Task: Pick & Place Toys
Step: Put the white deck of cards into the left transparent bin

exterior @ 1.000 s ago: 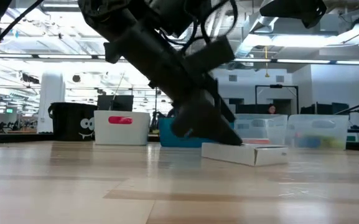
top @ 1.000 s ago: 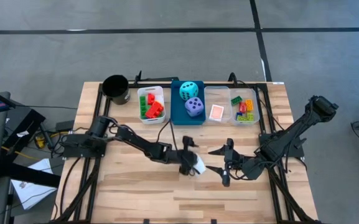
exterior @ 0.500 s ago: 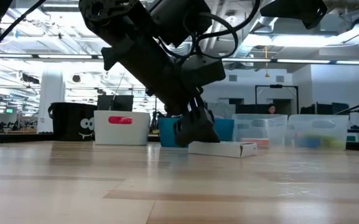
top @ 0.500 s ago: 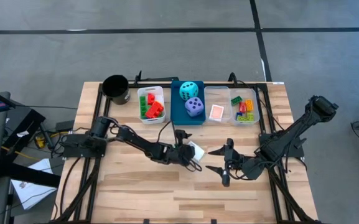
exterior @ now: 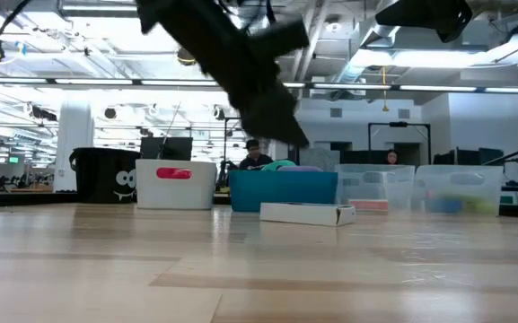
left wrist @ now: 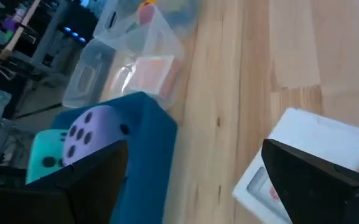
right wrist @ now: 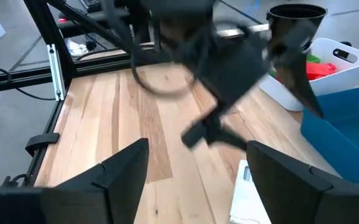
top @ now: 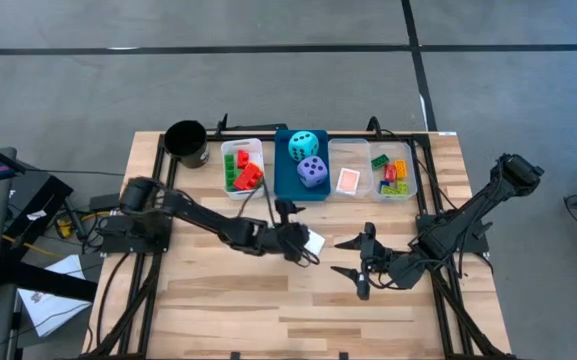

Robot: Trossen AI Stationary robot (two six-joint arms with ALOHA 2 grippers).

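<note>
Left end effector (top: pixel 298 236) hovering wide open and empty, just over white box (top: pixel 314 241), flat on counter (top: pixel 218 300) near blue bin (top: pixel 284 185). Right end effector (top: pixel 353 268) parked beside box, half open, empty.

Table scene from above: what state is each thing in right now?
White flat box: lying on the wooden table, not held.
Left gripper: fingers open, beside the box.
Right gripper: fingers open, empty.
Purple soft die: in the blue bin.
Cyan soft die: same bin.
</note>
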